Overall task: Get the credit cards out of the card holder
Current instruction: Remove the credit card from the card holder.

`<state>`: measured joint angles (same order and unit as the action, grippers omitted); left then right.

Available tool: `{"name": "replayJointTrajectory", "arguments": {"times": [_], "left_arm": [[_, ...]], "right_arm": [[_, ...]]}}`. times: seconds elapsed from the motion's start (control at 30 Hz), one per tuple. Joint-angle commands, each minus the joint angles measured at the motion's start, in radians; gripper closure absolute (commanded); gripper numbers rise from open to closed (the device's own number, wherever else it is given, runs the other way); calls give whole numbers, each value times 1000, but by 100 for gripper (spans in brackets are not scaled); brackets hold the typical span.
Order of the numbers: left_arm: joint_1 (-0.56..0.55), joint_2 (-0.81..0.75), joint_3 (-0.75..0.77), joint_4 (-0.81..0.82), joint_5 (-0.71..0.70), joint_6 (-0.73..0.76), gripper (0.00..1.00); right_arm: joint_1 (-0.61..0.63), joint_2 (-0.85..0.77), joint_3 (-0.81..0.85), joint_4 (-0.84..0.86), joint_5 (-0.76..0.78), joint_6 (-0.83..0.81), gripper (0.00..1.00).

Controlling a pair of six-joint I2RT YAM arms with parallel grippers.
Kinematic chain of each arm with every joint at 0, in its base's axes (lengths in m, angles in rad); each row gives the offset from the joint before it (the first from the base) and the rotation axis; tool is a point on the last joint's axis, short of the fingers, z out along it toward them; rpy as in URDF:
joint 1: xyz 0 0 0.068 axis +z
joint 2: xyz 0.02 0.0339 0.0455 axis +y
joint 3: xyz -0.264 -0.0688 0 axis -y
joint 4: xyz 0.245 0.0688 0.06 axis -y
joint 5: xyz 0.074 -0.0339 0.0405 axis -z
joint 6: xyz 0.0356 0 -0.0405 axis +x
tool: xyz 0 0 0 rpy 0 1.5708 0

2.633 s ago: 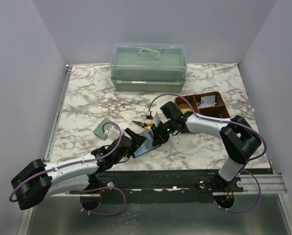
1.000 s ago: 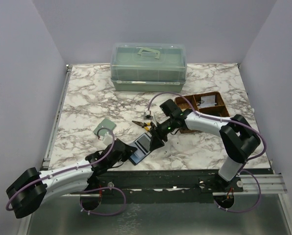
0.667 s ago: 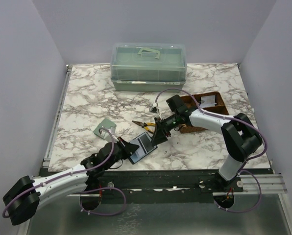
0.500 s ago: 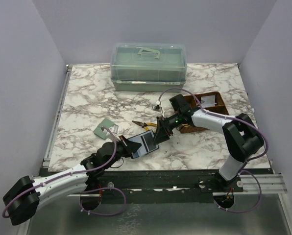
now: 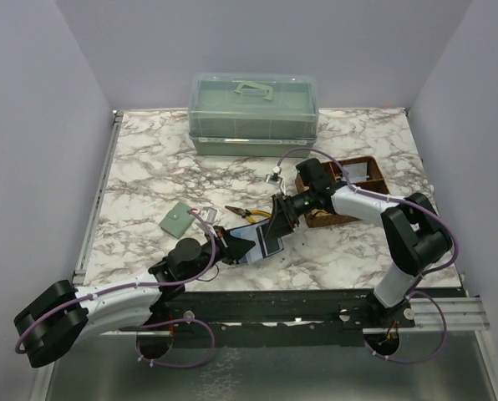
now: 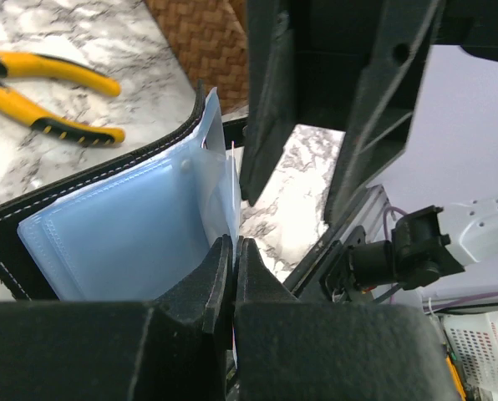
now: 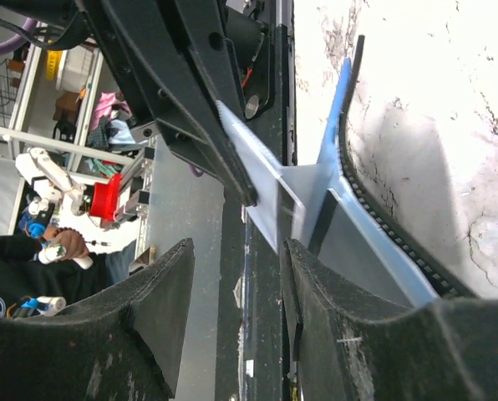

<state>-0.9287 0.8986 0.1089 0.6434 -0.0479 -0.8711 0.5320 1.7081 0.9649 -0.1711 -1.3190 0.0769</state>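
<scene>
The card holder (image 5: 254, 243) lies open near the table's front edge, black outside with blue-grey clear sleeves (image 6: 124, 230). My left gripper (image 5: 226, 246) is shut on the edge of one sleeve leaf (image 6: 226, 196). My right gripper (image 5: 277, 220) stands half open over the right half of the holder. In the right wrist view the right gripper (image 7: 239, 247) has that pale leaf (image 7: 261, 188) reaching in between its fingers, and the holder's black stitched edge (image 7: 374, 213) is to the right. I cannot tell the credit cards apart from the sleeves.
Yellow-handled pliers (image 5: 246, 215) lie just behind the holder. A sage-green wallet (image 5: 175, 220) is to the left. A brown woven basket (image 5: 346, 185) sits behind my right arm, and a green lidded box (image 5: 253, 114) stands at the back.
My left arm has carried the holder a little right and back, raising one sleeve leaf. My right gripper has risen and opened about halfway.
</scene>
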Motion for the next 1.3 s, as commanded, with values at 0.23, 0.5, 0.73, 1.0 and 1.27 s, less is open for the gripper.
{"name": "replayJointTrajectory", "arguments": {"times": [0.23,0.5,0.73,1.0,1.27], "left_arm": [[5,-16,28,181,84,37,100],[4,-9,32,235,102,24,100],[5,58,34,307,117,2,100],[5,77,9,341,100,-19,100],[7,-55,-68,296,56,-65,89]], "right_arm": [[-24,32,-23,44,-51,39,48],[-24,25,-29,76,-115,58,48],[-25,-3,-64,200,-188,138,56],[-25,2,-69,232,-210,169,97],[-48,23,-61,176,-181,125,100]]}}
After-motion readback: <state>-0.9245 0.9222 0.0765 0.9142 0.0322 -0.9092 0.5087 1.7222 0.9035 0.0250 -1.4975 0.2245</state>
